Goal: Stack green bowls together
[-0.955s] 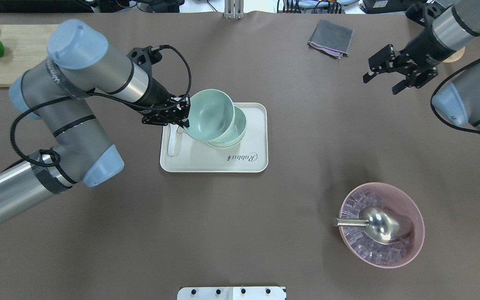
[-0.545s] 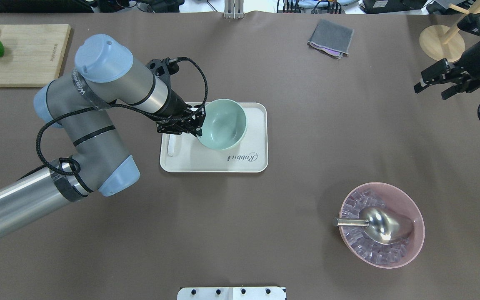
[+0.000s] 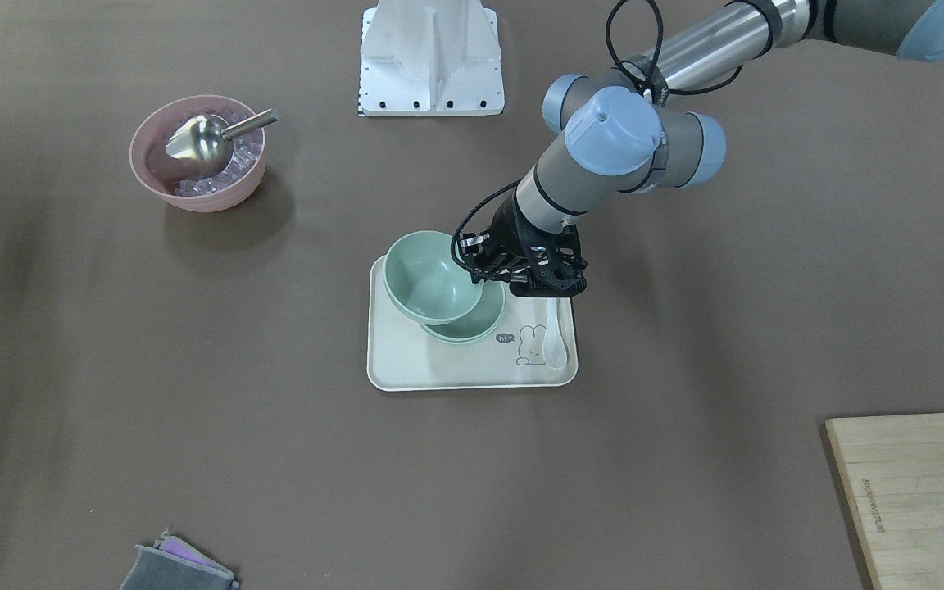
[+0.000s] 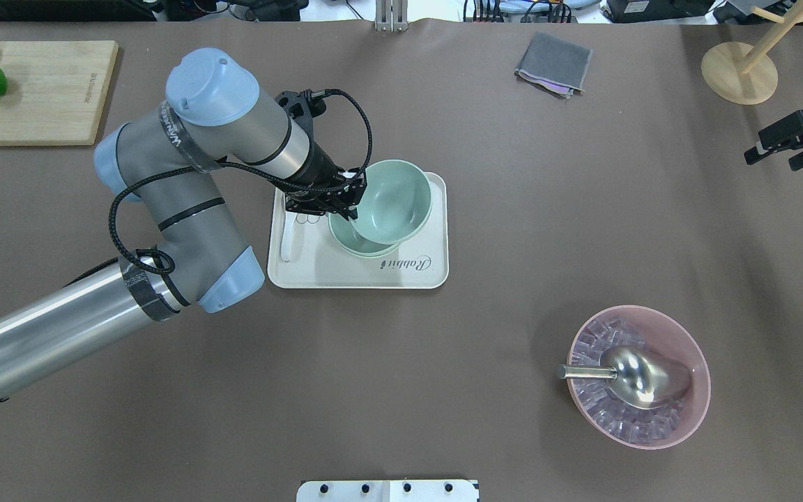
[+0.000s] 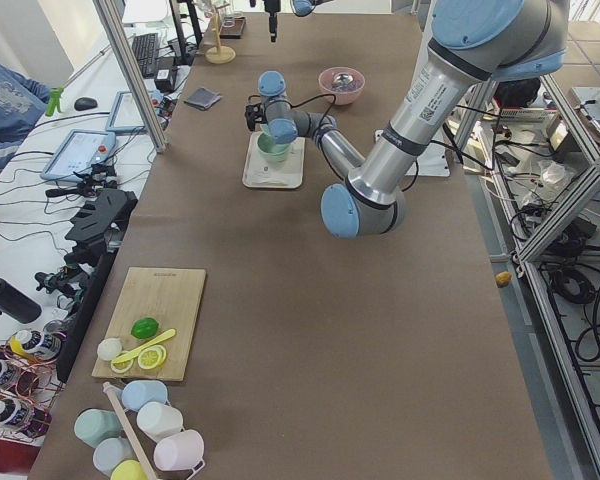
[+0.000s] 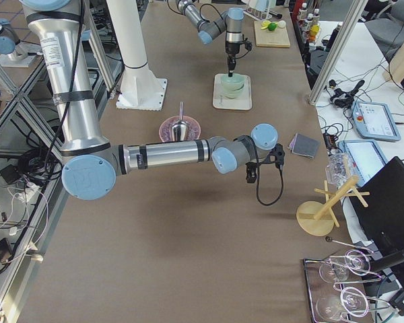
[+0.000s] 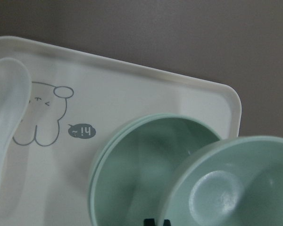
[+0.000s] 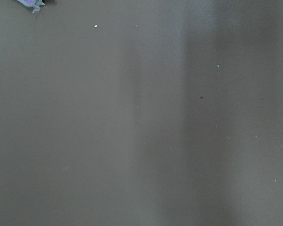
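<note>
My left gripper [image 4: 351,203] is shut on the near-left rim of a pale green bowl [image 4: 396,202], holding it slightly tilted just above two more green bowls nested together [image 4: 360,245] on a cream tray [image 4: 415,275]. The held bowl sits offset to the right of the nested pair. The left wrist view shows the nested bowls [image 7: 146,160] with the held bowl [image 7: 236,188] over their right side. In the front view the held bowl [image 3: 431,274] overlaps the nested ones [image 3: 476,326]. My right gripper [image 4: 779,157] is open and empty near the table's right edge.
A white spoon [image 4: 288,240] lies on the tray's left side. A pink bowl [image 4: 700,362] with ice and a metal scoop stands front right. A grey cloth [image 4: 553,64], a wooden stand [image 4: 739,73] and a cutting board [image 4: 39,90] are at the back.
My left gripper carried the green bowl rightward, so the nested bowls now show beneath its left side. My right arm drew back toward the right edge.
</note>
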### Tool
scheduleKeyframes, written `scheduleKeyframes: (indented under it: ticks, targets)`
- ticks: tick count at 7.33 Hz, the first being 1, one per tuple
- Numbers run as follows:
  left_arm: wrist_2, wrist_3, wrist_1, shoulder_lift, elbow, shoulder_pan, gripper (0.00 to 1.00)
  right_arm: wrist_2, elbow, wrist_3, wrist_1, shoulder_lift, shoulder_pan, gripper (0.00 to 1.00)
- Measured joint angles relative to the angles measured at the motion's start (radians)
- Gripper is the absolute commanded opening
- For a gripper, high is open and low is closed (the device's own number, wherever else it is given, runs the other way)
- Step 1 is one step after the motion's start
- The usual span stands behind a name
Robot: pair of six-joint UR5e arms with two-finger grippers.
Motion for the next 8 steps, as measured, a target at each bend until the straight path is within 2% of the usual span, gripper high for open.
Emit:
scheduleKeyframes:
  ticks: [2, 4, 5, 8]
  targets:
    - [-0.038, 0.040, 0.003, 0.011, 0.003, -0.059, 0.22, 0.000, -0.002, -0.003, 0.000, 0.001, 0.001, 1.00]
    - [-0.086, 0.077, 0.004, 0.032, 0.006, -0.093, 0.72, 0.002, -0.002, -0.004, 0.000, 0.000, 0.001, 1.00]
    - [-0.092, 0.082, 0.004, 0.034, 0.004, -0.097, 0.76, 0.002, -0.003, -0.003, 0.000, 0.000, 0.000, 1.00]
    - [-0.103, 0.087, 0.016, 0.065, -0.037, -0.123, 0.76, 0.001, -0.005, -0.006, 0.000, 0.000, 0.008, 1.00]
